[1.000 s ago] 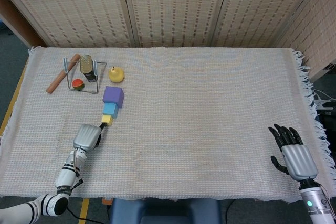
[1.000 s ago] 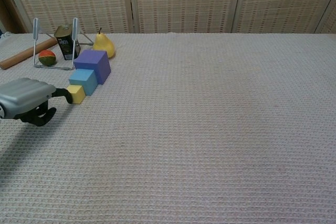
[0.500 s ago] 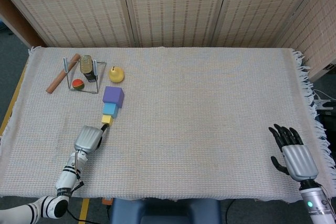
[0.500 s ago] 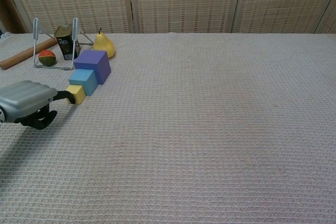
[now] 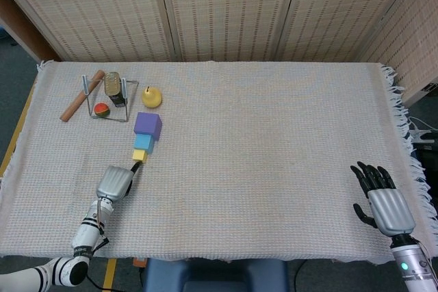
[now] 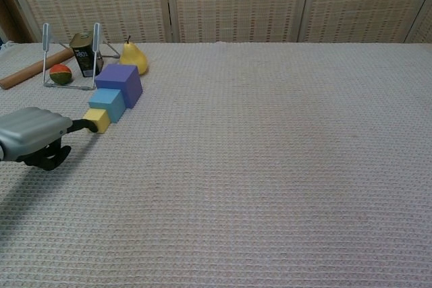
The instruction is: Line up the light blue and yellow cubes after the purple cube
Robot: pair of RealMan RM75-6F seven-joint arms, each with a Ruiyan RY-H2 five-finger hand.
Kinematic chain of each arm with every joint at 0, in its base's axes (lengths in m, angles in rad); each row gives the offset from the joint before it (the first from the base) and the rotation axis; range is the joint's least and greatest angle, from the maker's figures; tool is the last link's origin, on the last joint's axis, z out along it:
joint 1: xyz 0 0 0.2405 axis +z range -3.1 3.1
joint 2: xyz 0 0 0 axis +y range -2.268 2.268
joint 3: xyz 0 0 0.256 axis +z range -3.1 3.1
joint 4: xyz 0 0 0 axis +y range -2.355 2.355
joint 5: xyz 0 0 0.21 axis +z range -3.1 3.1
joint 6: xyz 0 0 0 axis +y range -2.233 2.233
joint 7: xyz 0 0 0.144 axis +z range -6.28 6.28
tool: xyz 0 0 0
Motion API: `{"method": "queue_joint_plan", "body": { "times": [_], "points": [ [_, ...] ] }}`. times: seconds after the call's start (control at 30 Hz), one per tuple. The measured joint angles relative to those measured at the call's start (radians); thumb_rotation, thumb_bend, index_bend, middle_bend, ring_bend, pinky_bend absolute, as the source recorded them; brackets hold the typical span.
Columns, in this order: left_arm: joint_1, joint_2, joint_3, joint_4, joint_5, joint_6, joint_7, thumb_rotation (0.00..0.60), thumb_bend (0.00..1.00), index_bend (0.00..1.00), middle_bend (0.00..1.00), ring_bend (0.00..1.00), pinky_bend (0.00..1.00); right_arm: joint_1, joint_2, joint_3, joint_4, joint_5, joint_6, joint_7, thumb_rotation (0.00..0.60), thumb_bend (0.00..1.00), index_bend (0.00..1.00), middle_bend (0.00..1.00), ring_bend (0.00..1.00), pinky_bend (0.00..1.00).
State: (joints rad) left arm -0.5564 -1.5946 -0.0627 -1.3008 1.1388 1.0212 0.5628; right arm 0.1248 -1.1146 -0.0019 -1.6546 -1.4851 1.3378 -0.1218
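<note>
Here the can's (image 6: 84, 52) label seems too small to read.

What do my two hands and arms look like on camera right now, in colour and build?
Both hands match: the left hand and the right hand each have a ribbed silver-grey back plate and black fingers. The left forearm is white with black bands and joints. Behind the right hand sits a grey wrist with a small lit green dot. Some loose cables show.

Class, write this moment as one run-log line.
cubes: purple, light blue, yellow in line | left hand: fingertip at yellow cube | right hand: open, idle
</note>
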Motion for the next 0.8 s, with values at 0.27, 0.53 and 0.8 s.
{"method": "queue_joint_plan", "body": {
  "times": [0.27,0.53,0.8],
  "points": [
    [0.037,0.039,0.022,-0.086,0.057,0.077,-0.028,0.6,0.56,0.15,1.0,1.0,1.0,-0.003,0.001,-0.003,-0.002,-0.007,0.006,0.0,0.6,0.13,0.0,0.0,0.0,0.0],
    [0.173,0.164,0.091,-0.197,0.188,0.275,-0.227,0.6,0.44,0.12,0.58,0.54,0.76,-0.015,0.011,-0.013,-0.013,-0.029,0.027,0.008,0.6,0.13,0.0,0.0,0.0,0.0],
    [0.403,0.31,0.206,-0.255,0.318,0.548,-0.518,0.6,0.39,0.0,0.02,0.0,0.19,-0.015,0.008,-0.017,-0.022,-0.026,0.017,-0.013,0.6,0.13,0.0,0.0,0.0,0.0]
  ]
}}
